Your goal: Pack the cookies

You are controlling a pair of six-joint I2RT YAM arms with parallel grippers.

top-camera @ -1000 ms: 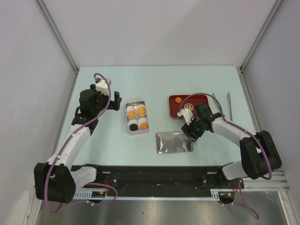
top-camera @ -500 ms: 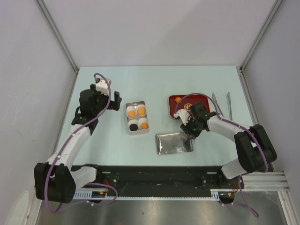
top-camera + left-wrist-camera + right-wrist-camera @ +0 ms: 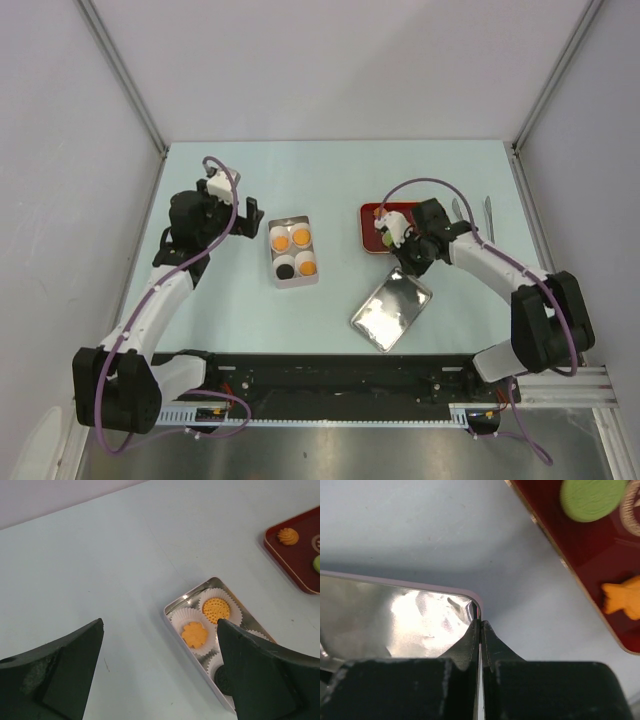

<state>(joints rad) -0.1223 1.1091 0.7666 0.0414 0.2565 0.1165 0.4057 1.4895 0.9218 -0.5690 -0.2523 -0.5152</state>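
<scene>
Two right gripper (image 3: 481, 630) fingers, open a second ago, now pinch shut on the far corner of the lid (image 3: 390, 312), swung askew; four cookies (image 3: 216, 609) fill the tin (image 3: 290, 220) to its left, more on the red tray (image 3: 580, 545), left gripper (image 3: 160, 625) gaping empty: capping likely next.

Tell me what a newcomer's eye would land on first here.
The shiny metal lid stands out most, sitting askew in front of the red tray, with the right claw shut on its corner. Next comes the open tin left of centre, holding four cookies in white paper cups, three orange and one black. The left claw hangs open just left of it.
</scene>
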